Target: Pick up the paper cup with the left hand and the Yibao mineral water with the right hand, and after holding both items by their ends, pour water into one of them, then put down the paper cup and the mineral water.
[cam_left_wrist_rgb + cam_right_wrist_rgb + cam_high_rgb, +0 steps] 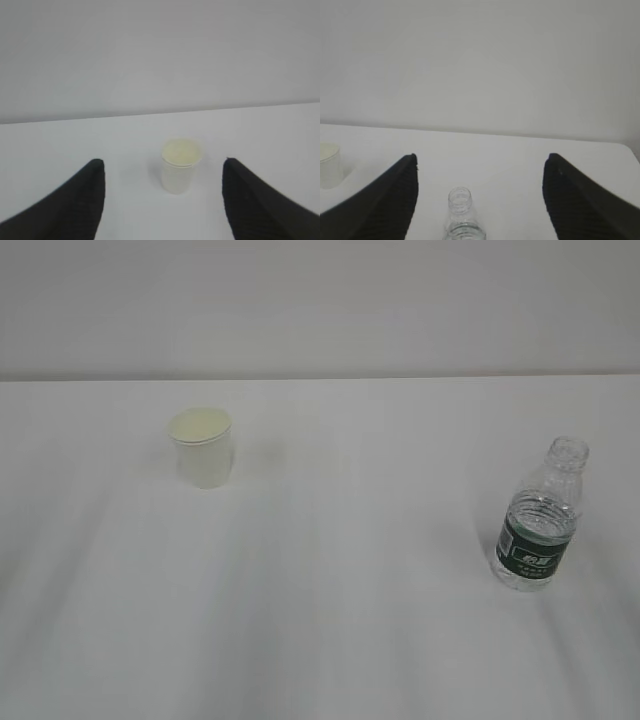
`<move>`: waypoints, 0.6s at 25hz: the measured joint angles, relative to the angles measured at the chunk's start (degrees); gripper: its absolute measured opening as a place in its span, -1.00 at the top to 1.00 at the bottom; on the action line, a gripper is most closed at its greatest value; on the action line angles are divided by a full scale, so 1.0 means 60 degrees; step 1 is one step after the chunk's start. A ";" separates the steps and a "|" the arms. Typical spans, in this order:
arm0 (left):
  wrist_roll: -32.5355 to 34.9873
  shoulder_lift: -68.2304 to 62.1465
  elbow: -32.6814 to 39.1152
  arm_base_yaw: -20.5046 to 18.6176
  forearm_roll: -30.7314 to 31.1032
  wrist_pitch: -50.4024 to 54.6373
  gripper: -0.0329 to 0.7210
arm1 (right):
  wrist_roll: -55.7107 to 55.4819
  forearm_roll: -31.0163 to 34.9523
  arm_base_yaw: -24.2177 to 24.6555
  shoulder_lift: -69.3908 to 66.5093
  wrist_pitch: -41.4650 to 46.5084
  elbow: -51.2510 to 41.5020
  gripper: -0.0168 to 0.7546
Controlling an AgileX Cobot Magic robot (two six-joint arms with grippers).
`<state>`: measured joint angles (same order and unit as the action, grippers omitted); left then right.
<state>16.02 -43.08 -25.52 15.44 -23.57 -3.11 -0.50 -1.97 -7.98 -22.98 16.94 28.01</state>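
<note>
A small white paper cup (203,447) with a cream inside stands upright on the white table, left of centre. The Yibao mineral water (540,517), a clear uncapped bottle with a dark green label, stands upright at the right. Neither arm shows in the exterior view. In the left wrist view my left gripper (163,172) is open, and the paper cup (180,165) stands far beyond its fingertips, seen between them and untouched. In the right wrist view my right gripper (480,167) is open, with the bottle's open neck (460,209) well beyond the jaws, seen low between them and untouched.
The white table (340,620) runs back to a pale wall. The right wrist view shows the paper cup (330,165) at its far left edge and the table's right corner (627,150) at the far right.
</note>
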 joint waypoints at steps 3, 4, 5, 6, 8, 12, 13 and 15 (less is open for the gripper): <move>0.0000 0.0000 0.0234 0.0055 -0.0036 -0.0380 -0.49 | 0.0000 0.0000 0.0000 -0.0547 -0.0214 0.0000 -0.57; 0.0000 0.0000 0.0280 0.0098 -0.0054 -0.0482 -0.49 | 0.0000 0.0000 0.0000 -0.0739 -0.0347 0.0000 -0.57; 0.0000 0.0000 0.0315 0.0115 -0.0041 -0.0600 -0.49 | 0.0000 0.0000 0.0000 -0.0897 -0.0505 -0.0016 -0.57; 0.0000 -0.0065 0.0320 0.0151 -0.0057 -0.0747 -0.49 | 0.0000 0.0000 0.0000 -0.1086 -0.0726 -0.0016 -0.57; 0.0000 -0.0249 0.0320 0.0236 -0.0057 -0.1154 -0.49 | 0.0000 0.0000 0.0000 -0.1436 -0.1083 -0.0016 -0.57; -0.0369 -0.1080 0.0320 0.0438 -0.0077 -0.1993 -0.49 | 0.0083 0.0000 0.0000 -0.2115 -0.1587 -0.0016 -0.57; -0.0611 -0.1383 0.0320 0.0510 -0.0077 -0.2292 -0.49 | 0.0083 0.0000 0.0000 -0.2216 -0.1725 -0.0016 -0.57; -0.0908 -0.1966 0.0320 0.0674 -0.0077 -0.2930 -0.48 | 0.0083 0.0000 0.0000 -0.2347 -0.2008 -0.0016 -0.57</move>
<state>10.57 -54.87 -23.60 19.48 -24.03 -20.69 0.00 -1.97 -7.98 -37.07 4.89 27.91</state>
